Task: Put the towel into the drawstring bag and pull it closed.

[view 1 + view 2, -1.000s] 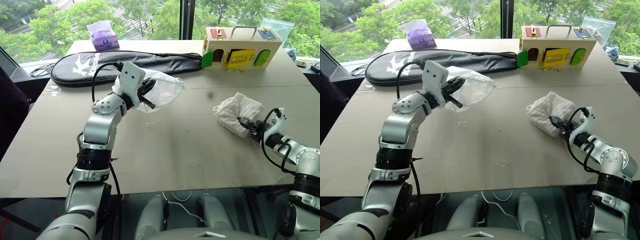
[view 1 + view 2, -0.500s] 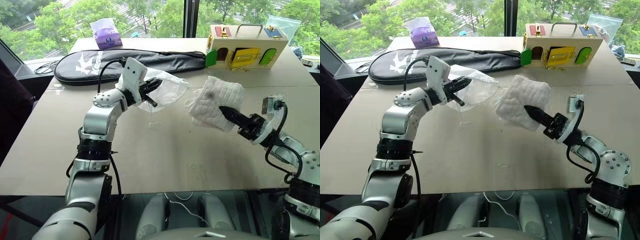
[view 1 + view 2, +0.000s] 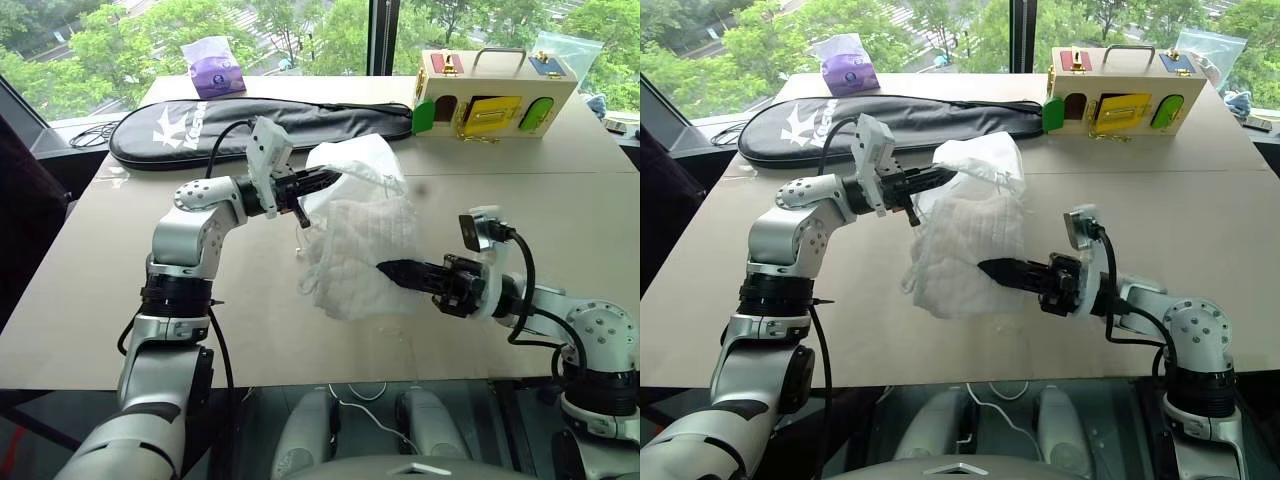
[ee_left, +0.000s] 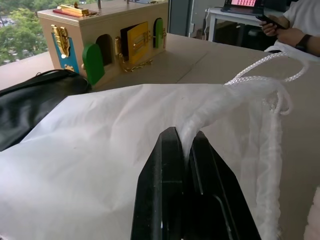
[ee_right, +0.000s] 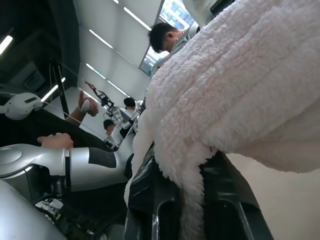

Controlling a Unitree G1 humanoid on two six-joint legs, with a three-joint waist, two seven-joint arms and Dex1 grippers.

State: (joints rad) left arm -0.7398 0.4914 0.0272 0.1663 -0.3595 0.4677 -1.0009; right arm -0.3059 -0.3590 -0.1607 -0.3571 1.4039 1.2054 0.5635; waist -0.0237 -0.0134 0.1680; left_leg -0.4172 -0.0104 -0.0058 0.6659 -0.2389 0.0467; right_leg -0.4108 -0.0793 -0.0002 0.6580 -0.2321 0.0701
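Observation:
The thin white drawstring bag (image 3: 357, 163) hangs in the air over the middle of the table, and my left gripper (image 3: 326, 181) is shut on its gathered rim. In the left wrist view the black fingers (image 4: 165, 170) pinch the bag's (image 4: 95, 150) hem, with the white cord (image 4: 260, 72) looping off beside them. The off-white ribbed towel (image 3: 358, 255) dangles just below and in front of the bag, touching or overlapping it. My right gripper (image 3: 387, 268) points left and is shut on the towel's lower right part. The right wrist view has the towel (image 5: 240, 95) draped over the fingers (image 5: 150, 205).
A long black racket cover (image 3: 240, 122) lies across the back of the table (image 3: 120, 300). A purple tissue pack (image 3: 211, 70) sits behind it. A wooden box with coloured doors (image 3: 493, 95) stands at the back right. A seated person (image 4: 295, 22) is beyond the table.
My right gripper lifted the towel off the table and carried it left and nearer, up against the bag. My left gripper turned to the right, swinging the bag toward the towel.

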